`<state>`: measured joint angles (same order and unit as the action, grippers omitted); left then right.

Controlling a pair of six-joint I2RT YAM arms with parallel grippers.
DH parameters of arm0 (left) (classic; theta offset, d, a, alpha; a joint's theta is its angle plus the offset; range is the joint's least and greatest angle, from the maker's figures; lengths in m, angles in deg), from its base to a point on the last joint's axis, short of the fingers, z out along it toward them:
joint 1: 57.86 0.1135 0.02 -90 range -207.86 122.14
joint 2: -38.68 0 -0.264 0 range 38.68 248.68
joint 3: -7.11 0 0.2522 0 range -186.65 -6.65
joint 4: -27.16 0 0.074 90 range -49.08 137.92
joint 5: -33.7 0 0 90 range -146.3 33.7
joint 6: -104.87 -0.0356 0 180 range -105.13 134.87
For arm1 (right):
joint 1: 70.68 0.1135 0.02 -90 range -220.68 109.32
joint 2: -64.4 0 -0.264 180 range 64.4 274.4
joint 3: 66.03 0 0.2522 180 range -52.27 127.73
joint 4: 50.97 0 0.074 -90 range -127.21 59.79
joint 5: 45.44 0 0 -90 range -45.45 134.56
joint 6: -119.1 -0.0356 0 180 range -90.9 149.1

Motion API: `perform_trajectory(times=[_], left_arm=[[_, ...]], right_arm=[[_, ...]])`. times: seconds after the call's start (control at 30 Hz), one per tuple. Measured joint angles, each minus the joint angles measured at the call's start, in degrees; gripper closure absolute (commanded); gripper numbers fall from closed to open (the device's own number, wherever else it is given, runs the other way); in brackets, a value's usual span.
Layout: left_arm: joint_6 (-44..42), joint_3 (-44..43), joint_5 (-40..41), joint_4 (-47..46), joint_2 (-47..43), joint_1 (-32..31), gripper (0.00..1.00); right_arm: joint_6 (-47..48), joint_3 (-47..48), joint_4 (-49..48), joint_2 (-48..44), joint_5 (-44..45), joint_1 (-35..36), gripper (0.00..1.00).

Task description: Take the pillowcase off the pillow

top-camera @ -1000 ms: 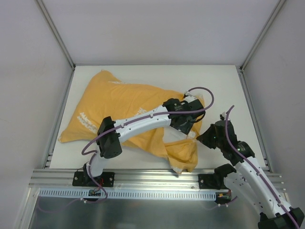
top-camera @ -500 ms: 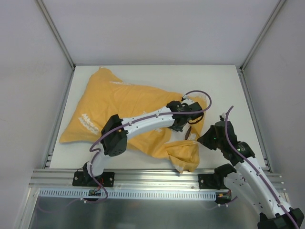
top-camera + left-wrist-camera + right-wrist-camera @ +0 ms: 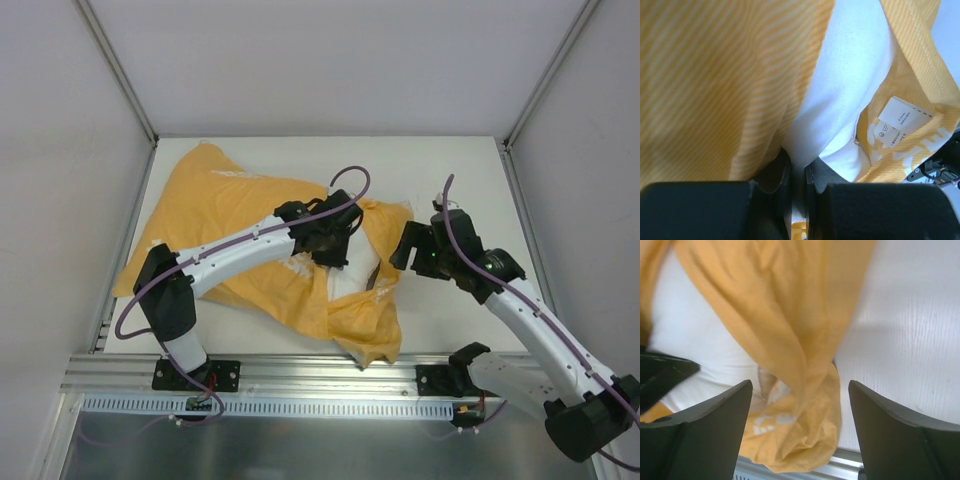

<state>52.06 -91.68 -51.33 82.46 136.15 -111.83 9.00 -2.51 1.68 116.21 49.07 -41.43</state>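
Pull phase, and it's barely begun: my left gripper (image 3: 797, 169) is clenched on a pinch of white pillow (image 3: 850, 75) right at the mouth of the case (image 3: 715, 90). My right gripper (image 3: 800, 386) hangs released, fingers spread wide over a drooping fold of orange cloth, touching none of it as far as I can tell.

From above, the case sprawls across the table (image 3: 910, 340) from the far left corner toward the middle. Its open end is bunched near the front edge, between my two arms. The pillow sits almost wholly inside, with only a white bulge showing at the mouth.

Next, I reckon, the right has to drop and close on that loose hem, on cloth alone. If it catches pillow too, both arms tug the same lump and nothing slides. Then it's a pull apart, with the left holding the filling and the right peeling the sleeve away.

The case is thin and limp, orange-yellow with fine pale stripes. It has a stitched hem and falls in soft folds. A small white care label (image 3: 900, 122) pokes out inside the opening. The pillow is plump, smooth and matte, and squashes readily under my pinch, so the grip may be on little more than its skin. The table is hard and white, with a faint grain.
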Motion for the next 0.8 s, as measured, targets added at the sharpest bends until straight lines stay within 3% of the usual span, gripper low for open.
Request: perform_trajectory(times=[0.17, 0.23, 0.33, 0.43, 0.47, 0.6, 0.8], left_arm=[[1.05, 0.76, -1.01, -0.76, -0.11, 0.04, 1.0], [1.29, 1.16, -1.05, -0.98, -0.48, 0.02, 1.0], [1.64, 1.68, -1.36, -1.05, -1.29, 0.04, 1.0], [2.03, 2.51, -1.66, -1.05, -2.71, 0.02, 1.0], [2.12, 2.8, -1.84, -0.9, -3.28, 0.02, 1.0], [2.27, 3.87, -2.32, -0.48, -5.95, 0.0, 1.0], [2.58, 5.64, -2.86, -0.44, -10.34, 0.02, 1.0]], right_arm=[[2.49, 6.32, -3.15, 8.24, -0.22, 2.82, 0.17], [3.37, 8.59, -4.17, 11.72, -0.87, 3.91, 0.23], [4.5, 11.19, -5.68, 16.68, -0.9, 4.44, 0.35], [5.33, 12.35, -6.69, 20.52, -0.46, 3.96, 0.55], [5.51, 12.39, -7.02, 21.51, -0.57, 3.52, 0.67], [5.79, 12.39, -7.87, 24.61, -0.96, 0.15, 0.97], [5.25, 12.37, -9.09, 26.38, -2.32, -4.87, 0.99]])
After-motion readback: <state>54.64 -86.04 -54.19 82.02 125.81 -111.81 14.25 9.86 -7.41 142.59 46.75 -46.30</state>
